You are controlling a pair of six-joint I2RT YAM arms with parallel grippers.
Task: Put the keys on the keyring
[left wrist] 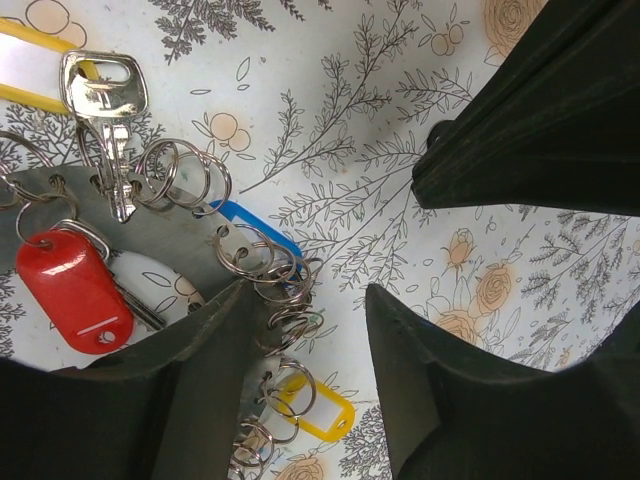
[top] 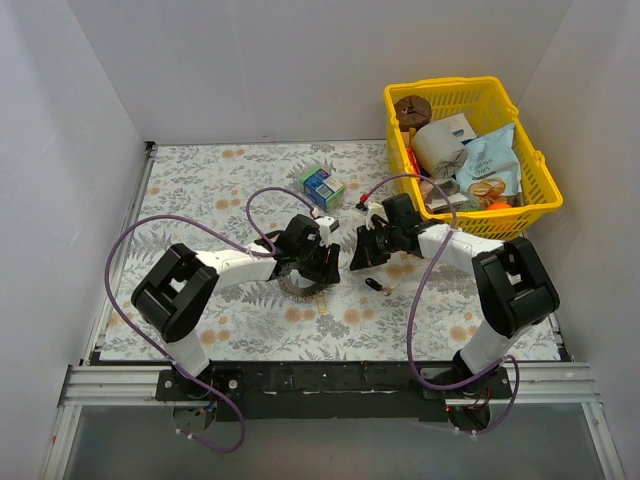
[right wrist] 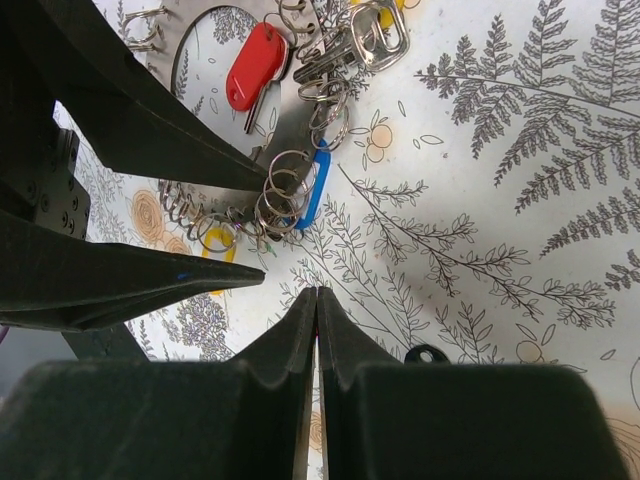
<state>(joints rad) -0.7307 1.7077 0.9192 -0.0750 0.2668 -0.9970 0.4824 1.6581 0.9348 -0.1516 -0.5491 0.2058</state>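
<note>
- The left gripper (left wrist: 308, 300) sits low over the flowered tabletop (top: 190, 190) with its jaws partly apart and nothing clamped between them. One finger (left wrist: 200, 400) lies across the band of the keyring. The other stands clear of it over bare tabletop.
- The keyring (left wrist: 165, 240) lies flat near the middle of the tabletop, right under that gripper. Its rim is hung with many small wire loops.
- Several keys are on it already. I can see a red-tagged key (left wrist: 72, 285) lying in the central hole and a silver key (left wrist: 105, 110) with a yellow tag at the rim. A blue tag (left wrist: 250, 222) and a second yellow tag (left wrist: 325, 412) sit further round.
- The right gripper (right wrist: 316, 300) hangs just to the right of the ring. Its jaws are pressed tight together, and I can make out nothing between them.
- A small dark key (top: 375, 285) lies loose on the tabletop just in front of the right gripper, apart from the ring. To my eye most of the job is done and this key is what remains to be picked up and threaded on.
- The yellow basket (top: 540, 195) stands at the far right. I cannot tell whether any key lies in it.
</note>
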